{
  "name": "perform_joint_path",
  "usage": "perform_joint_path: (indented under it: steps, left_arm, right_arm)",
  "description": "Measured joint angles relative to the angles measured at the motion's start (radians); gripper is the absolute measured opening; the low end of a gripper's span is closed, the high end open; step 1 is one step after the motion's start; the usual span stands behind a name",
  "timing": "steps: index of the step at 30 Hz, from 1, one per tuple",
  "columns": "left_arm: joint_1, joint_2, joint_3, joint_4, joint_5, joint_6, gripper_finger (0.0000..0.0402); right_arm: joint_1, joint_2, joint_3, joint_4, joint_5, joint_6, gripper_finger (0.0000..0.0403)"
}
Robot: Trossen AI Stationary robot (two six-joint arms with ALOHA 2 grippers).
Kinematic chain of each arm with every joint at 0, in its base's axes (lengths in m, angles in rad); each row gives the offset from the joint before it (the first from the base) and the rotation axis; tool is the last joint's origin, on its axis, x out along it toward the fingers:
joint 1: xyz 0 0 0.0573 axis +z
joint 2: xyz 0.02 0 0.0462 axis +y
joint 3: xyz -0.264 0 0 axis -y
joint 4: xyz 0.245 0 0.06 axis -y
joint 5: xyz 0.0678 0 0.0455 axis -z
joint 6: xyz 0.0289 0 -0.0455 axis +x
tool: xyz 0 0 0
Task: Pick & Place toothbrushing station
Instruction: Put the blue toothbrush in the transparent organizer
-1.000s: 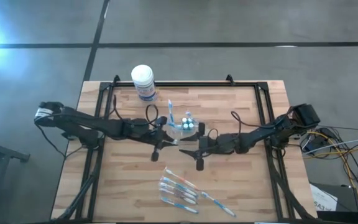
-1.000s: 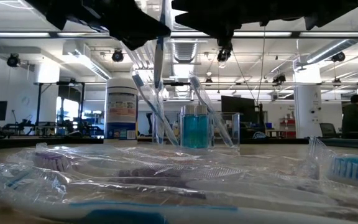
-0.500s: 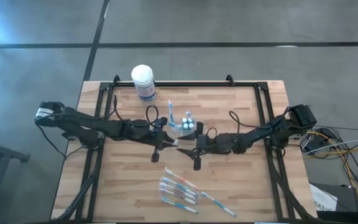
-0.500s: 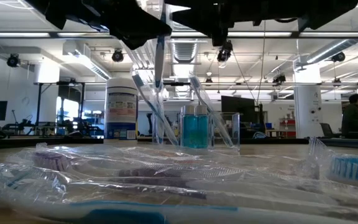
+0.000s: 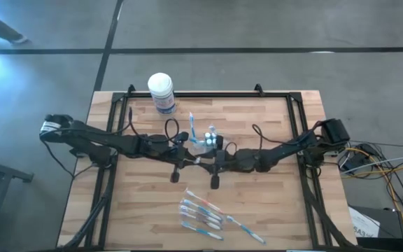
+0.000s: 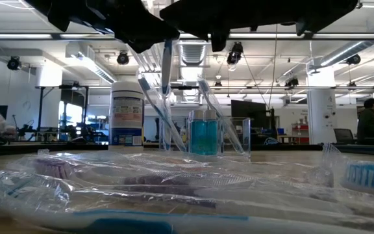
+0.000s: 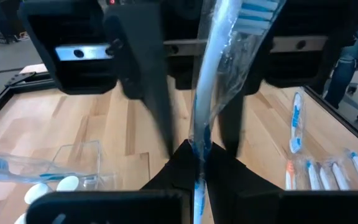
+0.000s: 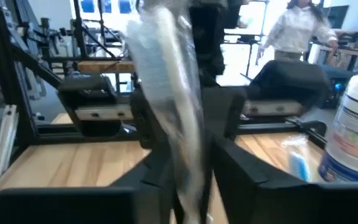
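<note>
Left claw [image 5: 187, 158], at mid-desk just beside the clear plastic cup [image 5: 205, 145], is clamped on the middle of a wrapped toothbrush [image 7: 211, 93], which stands upright between its fingers with the bristle head uppermost. Right claw [image 5: 214, 159] faces it at close range with the same wrapped brush [image 8: 173, 106] standing between its fingers; whether those fingers have closed onto the film cannot be told.

The cup rests on the desk [image 5: 271, 119] and already holds blue-and-white toothbrushes [image 6: 153, 107] leaning against its wall, with small white-capped pieces [image 5: 213, 131] beside it. Loose toothbrushes [image 5: 201, 215] lie in a row near the front edge, well apart from the cup; a white-lidded tub [image 5: 161, 91] stands toward the back corner.

Handling, as a judgement:
- The brush looks light and slim, with a stiff plastic handle that should take a firm pinch.
- Its clear wrapper appears thin, crinkly and slippery, so the film may slide over the handle or tear under the pinch.
- The best hold is probably across the flat of the handle, clear of the bristle head.
- A pull on the wrapper should run along the brush's length.
- The cup seems light and easily tipped, so a brush should be lowered in gently.
</note>
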Motion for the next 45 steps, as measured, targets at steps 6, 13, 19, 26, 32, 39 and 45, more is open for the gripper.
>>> perform_joint_path:
  steps: [6, 13, 19, 26, 32, 39, 45]
  left_arm:
    - [0.0, -0.002, 0.0, -0.01, 0.001, -0.001, 0.0021]
    - [0.0, -0.003, 0.0, -0.011, -0.004, -0.014, 0.0039]
    - [0.0, -0.038, 0.005, -0.086, 0.019, 0.011, 0.0109]
    - [0.0, -0.189, -0.016, -0.259, 0.018, 0.016, 0.0171]
    - [0.0, -0.43, -0.18, -0.28, 0.017, -0.081, 0.0152]
    - [0.0, -0.758, -0.454, -0.154, 0.076, -0.191, 0.0017]
    - [-0.002, -0.97, -0.574, -0.156, 0.142, -0.217, 0.0013]
  right_arm:
    - [0.004, -0.002, 0.02, -0.03, -0.007, -0.028, 0.002]
    - [0.003, -0.027, 0.028, -0.096, -0.009, -0.023, 0.0015]
    - [0.017, -0.082, 0.028, -0.187, -0.018, -0.027, 0.0014]
    - [0.024, -0.155, 0.022, -0.317, 0.008, -0.035, 0.0014]
    - [0.017, -0.248, -0.028, -0.443, 0.105, -0.016, 0.0014]
    - [-0.008, -0.405, -0.146, -0.459, 0.173, 0.029, 0.0014]
    - [-0.099, -0.466, -0.259, -0.404, 0.188, 0.105, 0.0014]
